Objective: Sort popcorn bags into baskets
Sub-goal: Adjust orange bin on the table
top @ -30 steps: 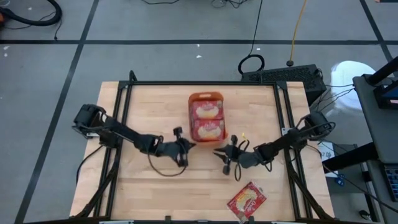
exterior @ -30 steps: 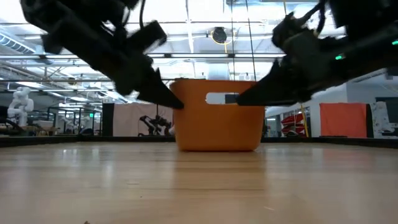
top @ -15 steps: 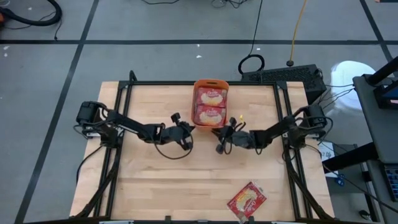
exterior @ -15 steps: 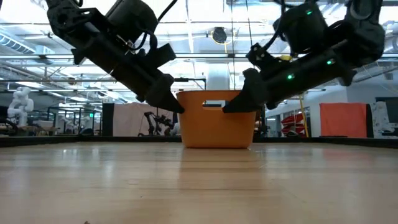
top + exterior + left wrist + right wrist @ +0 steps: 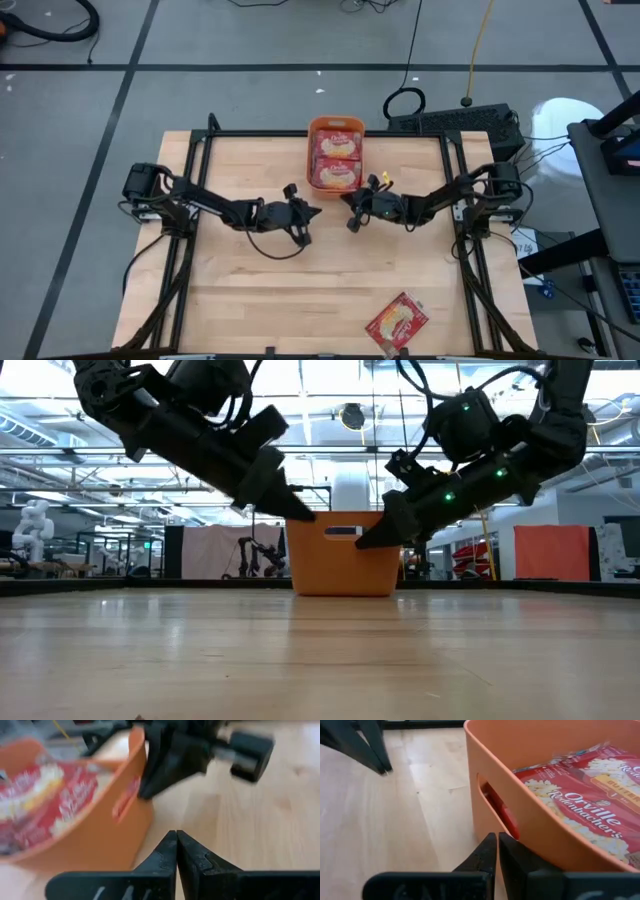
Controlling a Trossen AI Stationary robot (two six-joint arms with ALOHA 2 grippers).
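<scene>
The orange basket (image 5: 336, 154) sits at the far edge of the worktop (image 5: 240, 290), long axis running away from the arms, popcorn bags (image 5: 338, 173) stacked inside. Both grippers flank its near end — left gripper (image 5: 312, 211) and right gripper (image 5: 349, 208), fingers pressed closed, empty. One stray bag (image 5: 397, 321) lies well apart at the near edge, nearer the right arm.

Wooden table (image 5: 240, 290): basket (image 5: 335, 124), bag (image 5: 397, 322).
</scene>
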